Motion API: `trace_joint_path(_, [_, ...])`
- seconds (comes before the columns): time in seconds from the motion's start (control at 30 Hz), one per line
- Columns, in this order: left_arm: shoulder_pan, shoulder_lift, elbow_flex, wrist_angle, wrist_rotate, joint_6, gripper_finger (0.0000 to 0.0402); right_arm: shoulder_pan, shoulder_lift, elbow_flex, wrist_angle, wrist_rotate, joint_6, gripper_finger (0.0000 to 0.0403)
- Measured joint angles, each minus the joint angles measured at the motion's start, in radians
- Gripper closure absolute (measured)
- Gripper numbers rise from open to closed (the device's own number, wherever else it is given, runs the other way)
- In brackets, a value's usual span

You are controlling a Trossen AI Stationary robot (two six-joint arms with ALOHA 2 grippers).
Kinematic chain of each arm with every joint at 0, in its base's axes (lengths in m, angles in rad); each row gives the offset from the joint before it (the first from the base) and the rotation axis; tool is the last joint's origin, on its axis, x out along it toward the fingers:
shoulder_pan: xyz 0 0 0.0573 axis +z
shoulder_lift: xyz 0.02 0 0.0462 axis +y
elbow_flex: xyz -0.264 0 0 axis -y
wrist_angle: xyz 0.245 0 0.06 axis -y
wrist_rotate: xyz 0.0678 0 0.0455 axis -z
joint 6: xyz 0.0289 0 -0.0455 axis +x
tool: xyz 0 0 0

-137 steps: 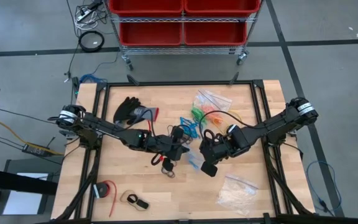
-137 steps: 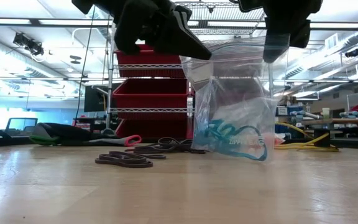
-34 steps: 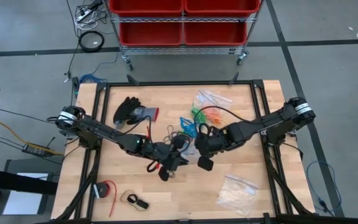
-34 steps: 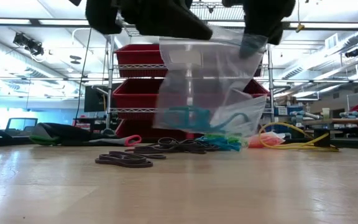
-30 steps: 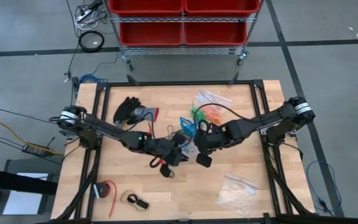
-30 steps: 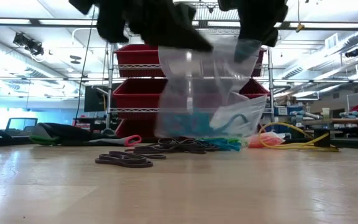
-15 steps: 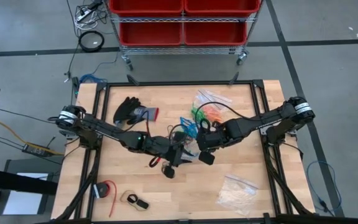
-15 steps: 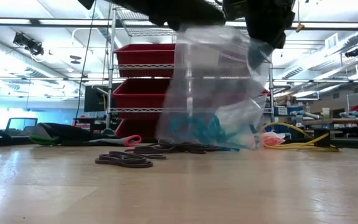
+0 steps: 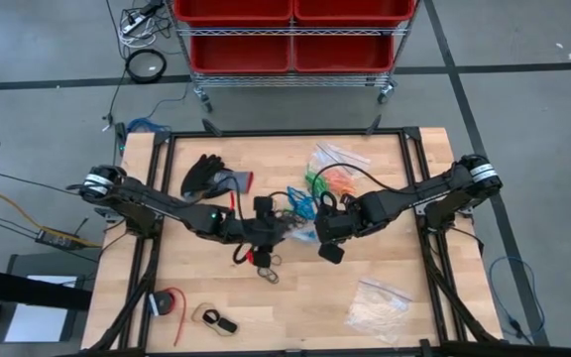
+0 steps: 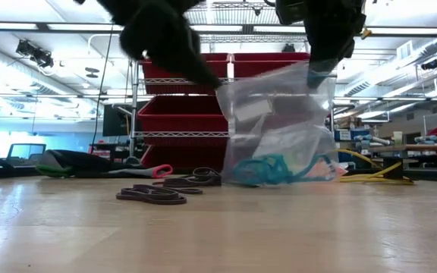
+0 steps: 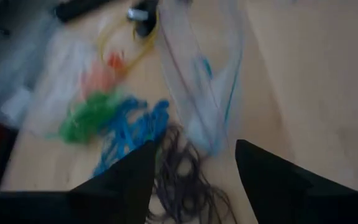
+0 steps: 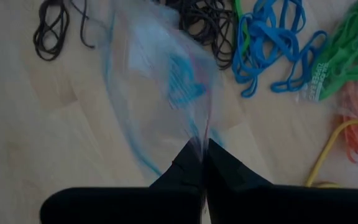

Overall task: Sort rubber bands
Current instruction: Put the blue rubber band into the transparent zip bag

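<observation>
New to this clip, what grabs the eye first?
A clear bag with blue rubber bands inside hangs at mid-table from the shut right tool. Just behind it lie loose blue, green and black bands. The left tool stands open over the black ones.

Left wrist view all blurry: bag near dark bands just faint smear, what's inside too blurry to tell. Low view: both arms cut off by top edge above bag. Right wrist view: bag smeared, blue bits inside unclear. High view: bag under grippers too small to make out.
</observation>
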State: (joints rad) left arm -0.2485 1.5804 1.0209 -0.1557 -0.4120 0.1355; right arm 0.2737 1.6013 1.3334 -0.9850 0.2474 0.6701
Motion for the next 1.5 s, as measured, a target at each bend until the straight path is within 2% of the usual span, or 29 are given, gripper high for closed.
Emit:
trace_joint_path(0.3, [-0.016,0.000,-0.118,0.045,-0.040,-0.118,0.0184,0.000,0.000,0.000,0.001,0.000,0.013,0.0403])
trace_joint_path(0.57, [-0.013,0.000,-0.139,0.316,-0.043,-0.098,0.0184,0.000,0.000,0.000,0.006,-0.001,0.037,0.0403])
trace_joint_path(0.73, [0.033,0.021,-0.138,0.411,0.038,-0.063,0.0184,0.000,0.000,0.000,0.030,0.003,0.036,0.0403])
trace_joint_path(0.93, [0.078,0.115,-0.139,0.498,0.163,-0.094,0.0185,0.000,0.000,0.000,0.040,0.013,0.035,0.0403])
trace_joint_path(1.17, [0.079,0.160,-0.139,0.589,0.183,-0.112,0.0185,0.000,0.000,-0.001,0.040,0.019,0.035,0.0403])
trace_joint_path(1.3, [0.079,0.131,-0.138,0.531,0.143,-0.113,0.0185,0.000,0.000,-0.001,0.037,0.023,0.035,0.0403])
trace_joint_path(1.5, [0.079,0.074,-0.138,0.296,0.094,-0.149,0.0183,0.000,0.000,-0.001,0.022,0.033,0.036,0.0403])
